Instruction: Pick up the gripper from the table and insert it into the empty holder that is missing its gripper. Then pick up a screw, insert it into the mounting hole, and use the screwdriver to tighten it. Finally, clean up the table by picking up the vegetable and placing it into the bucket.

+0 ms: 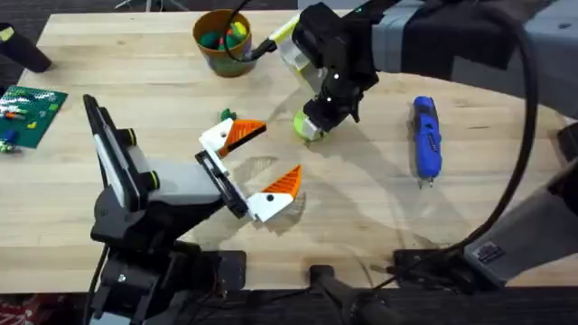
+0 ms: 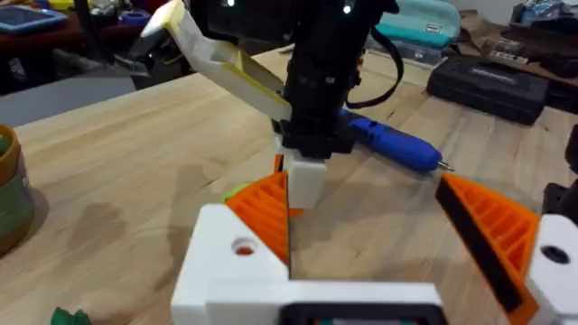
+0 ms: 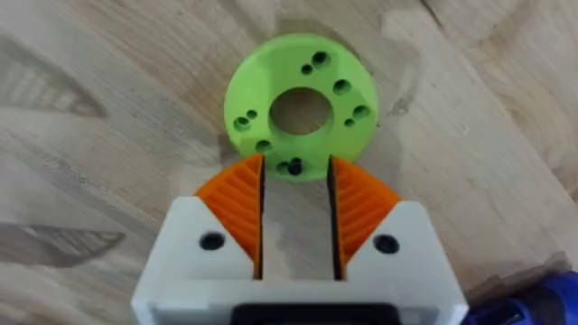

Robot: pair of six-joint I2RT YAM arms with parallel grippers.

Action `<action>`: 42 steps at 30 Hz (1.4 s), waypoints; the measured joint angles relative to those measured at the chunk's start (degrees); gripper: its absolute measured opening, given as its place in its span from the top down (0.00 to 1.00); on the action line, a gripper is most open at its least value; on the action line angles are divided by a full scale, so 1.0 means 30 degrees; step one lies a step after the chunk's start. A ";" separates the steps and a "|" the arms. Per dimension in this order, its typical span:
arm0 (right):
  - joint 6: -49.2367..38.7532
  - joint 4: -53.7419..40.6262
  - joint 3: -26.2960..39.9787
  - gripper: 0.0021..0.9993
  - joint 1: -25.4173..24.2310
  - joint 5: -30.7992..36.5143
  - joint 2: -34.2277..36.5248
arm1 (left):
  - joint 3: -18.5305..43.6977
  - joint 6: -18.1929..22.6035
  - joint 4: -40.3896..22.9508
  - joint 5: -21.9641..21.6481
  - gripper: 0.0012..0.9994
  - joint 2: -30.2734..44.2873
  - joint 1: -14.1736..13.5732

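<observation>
— Right tool [image 3: 296, 190] hangs point-down over the near rim of the disc [image 3: 343, 72], pads parted by a narrow gap with bare tabletop [image 1: 135, 72] showing between them. It holds nothing.

— What are you after there?

— That small dark thing on the disc's rim, right at my fingertips. I take it for a screw [image 3: 293, 167], sitting in one of the holes, though it's too small for me to be sure.

— How will it handle?

— Light, hard and smooth, I'd judge, so it could easily squirt out from between ribbed pads. I'd pinch it by the head, square across, with only the very tips. The disc looks like light plastic too, so it may lift or slide if I drag sideways. A straight pull up seems safest.

— And your left tool?

— Left tool [image 1: 275, 153] sits beside the disc, on the side toward my bases, spread wide and empty.

— Where's the screwdriver?

— The screwdriver [image 1: 426, 135] lies flat, well apart from the disc on its other side. It's stiff and round, so it may roll. I'd grip it mid-barrel.

— The bucket?

— The bucket [image 1: 212, 59] stands beyond the disc, toward the far edge.
</observation>
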 joint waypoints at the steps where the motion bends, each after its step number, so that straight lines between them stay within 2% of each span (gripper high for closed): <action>1: -0.0002 0.0000 0.0000 0.63 0.0000 -0.0005 0.0000 | 0.0002 0.0000 0.0000 0.0000 0.01 -0.0002 0.0000; 14: -0.0002 -0.0029 0.0131 0.63 0.0000 -0.0010 0.0393 | 0.0005 0.0000 0.0000 0.0000 0.01 -0.0002 0.0000; 20: -0.0120 -0.0025 0.0138 0.82 -0.0007 -0.0004 0.0393 | 0.0005 0.0000 0.0000 0.0000 0.01 -0.0002 0.0000; 27: -0.0155 -0.0015 0.0138 0.99 -0.0003 0.0000 0.0393 | -0.0002 0.0000 0.0000 0.0000 0.01 -0.0002 0.0000; 42: -0.0143 -0.0026 0.0138 0.99 -0.0007 0.0000 0.0393 | 0.0001 0.0000 0.0000 0.0000 0.01 -0.0002 0.0000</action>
